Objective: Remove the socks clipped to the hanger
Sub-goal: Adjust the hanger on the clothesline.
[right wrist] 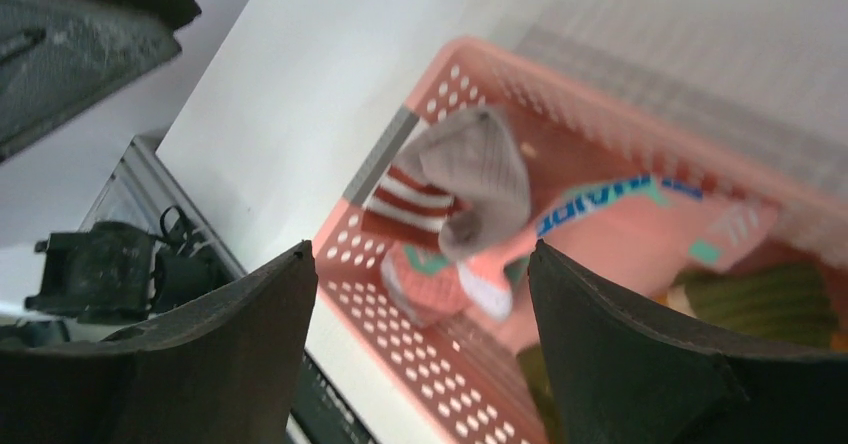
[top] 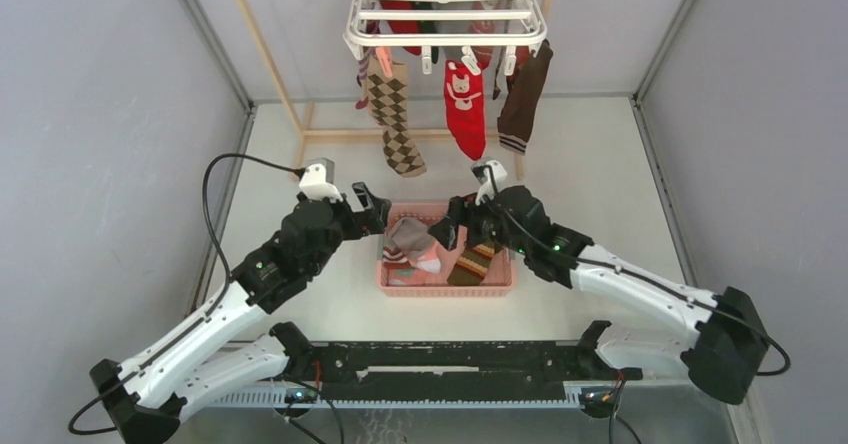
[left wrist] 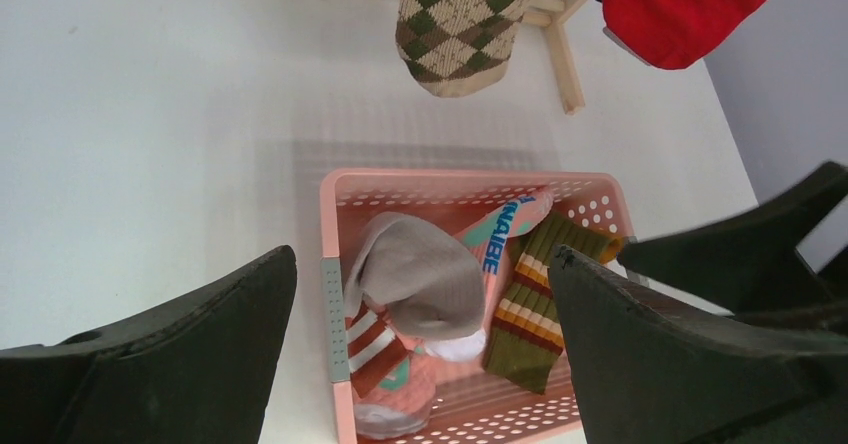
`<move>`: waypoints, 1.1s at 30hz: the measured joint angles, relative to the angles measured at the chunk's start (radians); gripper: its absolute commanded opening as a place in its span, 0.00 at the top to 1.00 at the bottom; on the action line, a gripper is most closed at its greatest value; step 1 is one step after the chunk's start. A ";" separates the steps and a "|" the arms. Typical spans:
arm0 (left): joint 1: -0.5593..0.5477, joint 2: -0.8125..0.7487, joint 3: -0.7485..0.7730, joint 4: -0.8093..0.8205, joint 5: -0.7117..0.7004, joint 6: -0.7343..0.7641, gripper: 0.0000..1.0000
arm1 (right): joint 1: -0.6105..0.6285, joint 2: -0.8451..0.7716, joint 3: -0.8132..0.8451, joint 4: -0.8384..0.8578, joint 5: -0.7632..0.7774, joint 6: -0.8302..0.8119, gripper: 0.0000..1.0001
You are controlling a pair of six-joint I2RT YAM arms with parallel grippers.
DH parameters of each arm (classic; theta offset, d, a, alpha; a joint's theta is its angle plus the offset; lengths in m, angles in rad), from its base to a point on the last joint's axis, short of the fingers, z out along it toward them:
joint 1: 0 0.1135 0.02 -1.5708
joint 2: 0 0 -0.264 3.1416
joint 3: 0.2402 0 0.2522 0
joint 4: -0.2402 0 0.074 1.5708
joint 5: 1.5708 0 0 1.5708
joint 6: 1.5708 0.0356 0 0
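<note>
Looking down from above, we see the hanger (top: 445, 14) hung high at the far side of the bench (top: 600, 164), beside the poles of a wooden rack (top: 265, 54). Socks are clipped under its near edge. An argyle sock (top: 395, 114) hangs on the left, a red sock (top: 465, 109) with a white figure in the middle, and a dark brown sock (top: 525, 89) with a striped cuff on the right. More red fabric shows through the bars farther back, but we cannot make out those pieces one by one.

A pink basket (top: 445, 289) sits on the bench between the two arms, nearer to us than the hanger. A grey sock (top: 410, 236) lies in its left part over a red-and-white striped one, and a green striped sock (top: 475, 262) lies to the right.

We find the left hand (top: 372, 209) just above the basket's far left corner. In its own camera its fingers (left wrist: 180, 354) stand wide apart with nothing between them, so it is open. The right hand (top: 445, 232) hangs over the basket close to the grey sock. Its fingers (right wrist: 640, 354) are also spread and grip nothing, and the basket shows blurred below them.

From the left wrist we see the toe of the argyle sock and the toe of the red sock dangling above the bench, clear of the basket.
</note>
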 measured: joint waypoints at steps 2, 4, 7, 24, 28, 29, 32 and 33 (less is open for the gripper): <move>0.000 -0.007 0.000 0.000 0.000 0.006 0.00 | 0.000 0.055 0.026 0.050 0.014 -0.028 0.14; 0.000 -0.014 -0.001 0.001 -0.002 0.014 0.00 | -0.007 0.106 0.056 0.104 0.023 -0.056 0.12; 0.000 -0.028 -0.012 0.002 -0.008 0.024 0.00 | -0.031 0.164 0.078 0.198 0.025 -0.082 0.09; 0.003 -0.119 -0.088 -0.013 -0.102 0.060 0.00 | -0.093 0.396 0.189 0.501 0.014 -0.221 0.05; 0.026 -0.083 -0.092 0.005 -0.094 0.066 0.00 | -0.100 0.415 0.206 0.546 -0.017 -0.231 0.05; 0.036 -0.074 -0.094 0.013 -0.087 0.066 0.00 | -0.103 0.428 0.220 0.550 -0.026 -0.233 0.05; 0.088 -0.035 -0.098 0.038 -0.045 0.066 0.00 | -0.113 0.477 0.272 0.568 -0.046 -0.234 0.05; 0.112 -0.024 -0.098 0.045 -0.026 0.066 0.00 | -0.117 0.495 0.286 0.574 -0.056 -0.234 0.06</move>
